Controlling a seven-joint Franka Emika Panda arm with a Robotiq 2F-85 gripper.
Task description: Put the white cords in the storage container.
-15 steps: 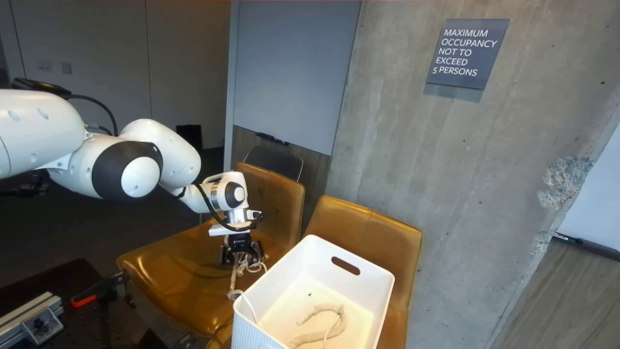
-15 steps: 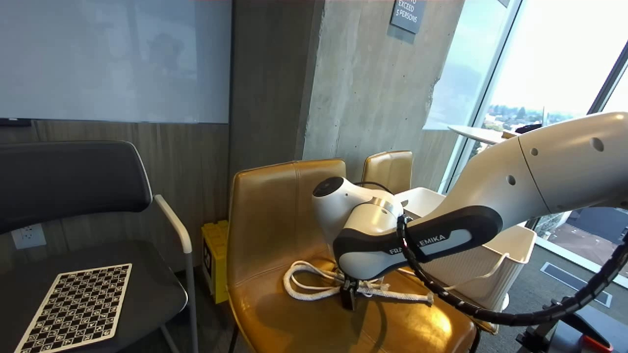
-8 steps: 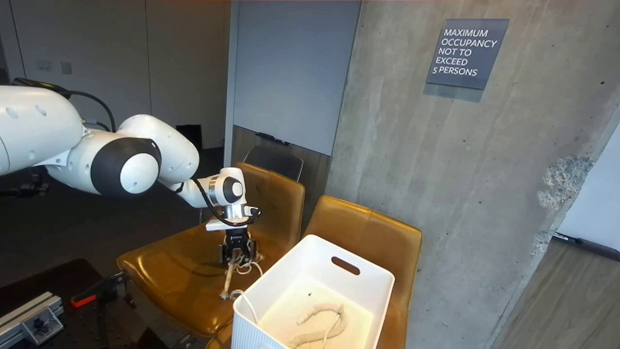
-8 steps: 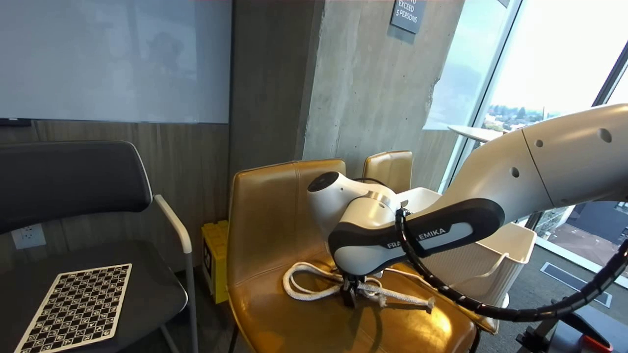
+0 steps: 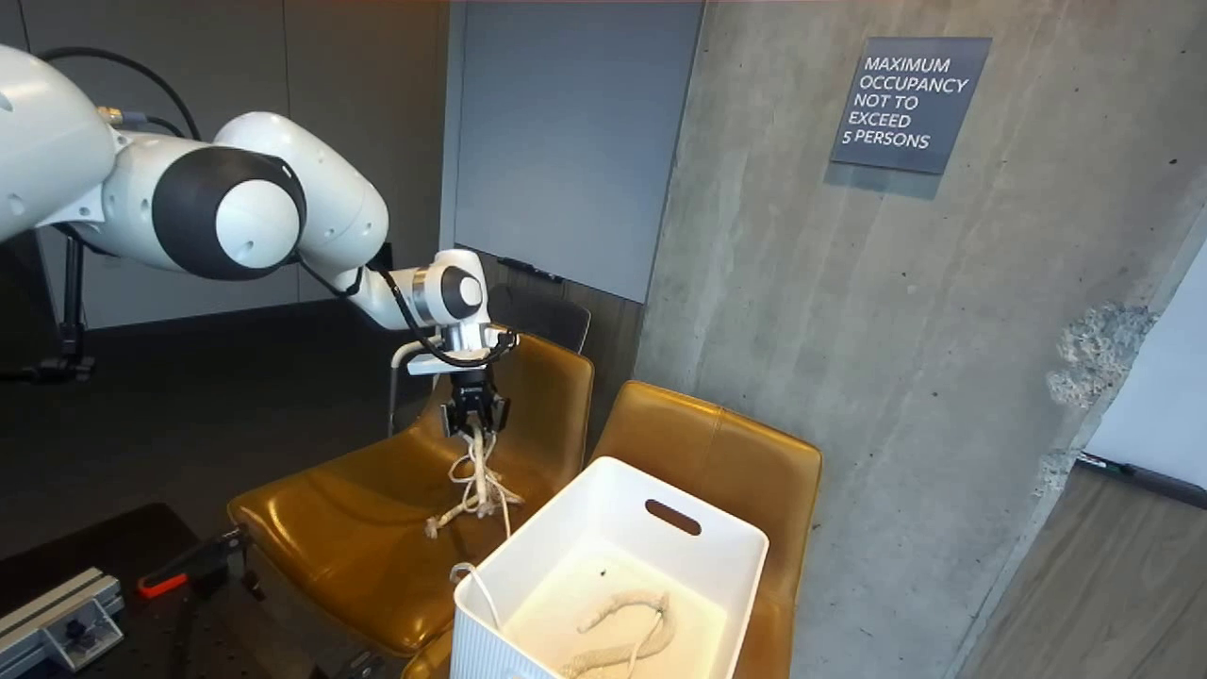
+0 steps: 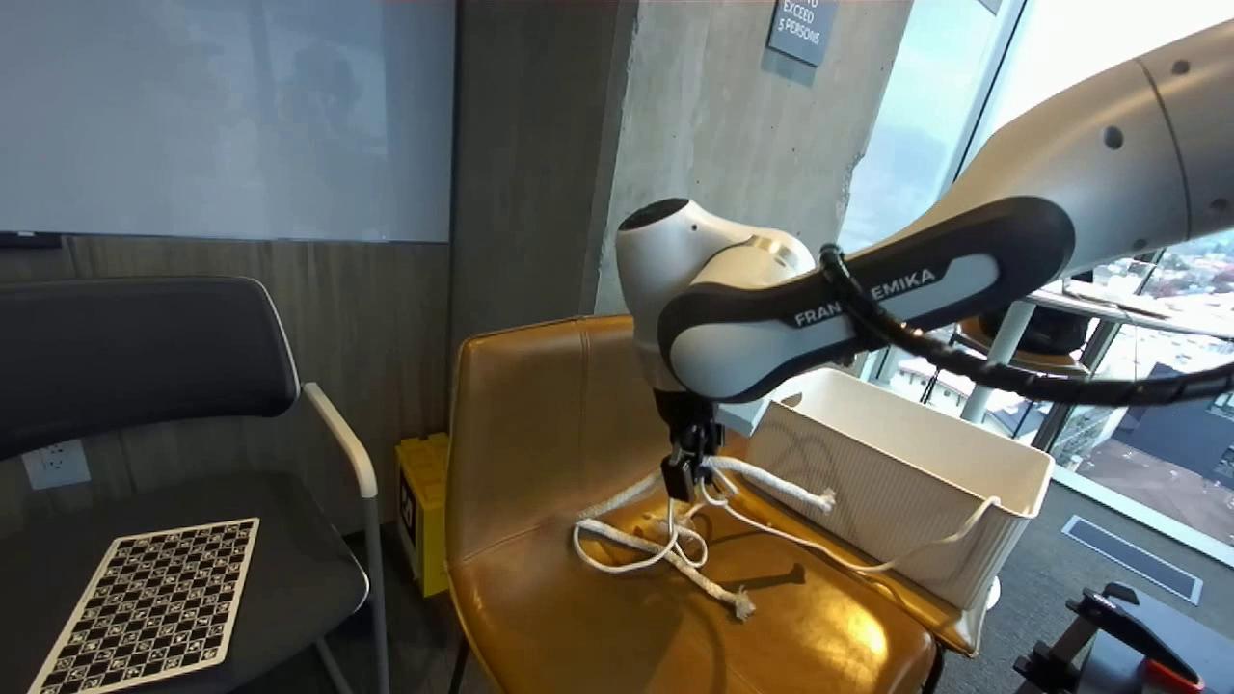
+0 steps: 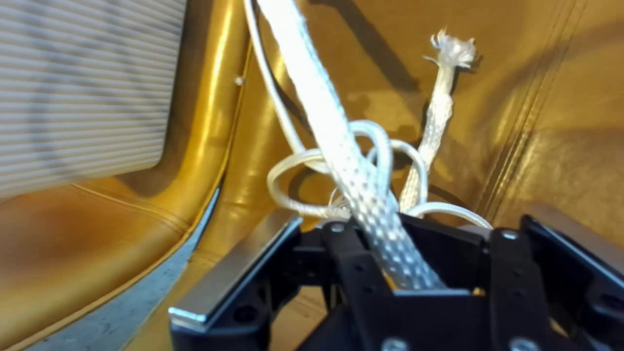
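Jaws on “EMIKA” arm point(image 6: 964, 253) grip white cords point(image 5: 480, 471); sign point(image 5: 910, 104) limits occupancy to 5

In an exterior view the storage container point(image 5: 651, 552) is hiding from us part of the surface's point(image 5: 330, 538) right edge and a stretch of the white cords point(image 5: 479, 471), while the picture's bottom is cropping the container itself. There the pincer point(image 5: 476, 429) is showing too small for us to be picking out its tips; in the wrist view its lower parts are running past the bottom edge.
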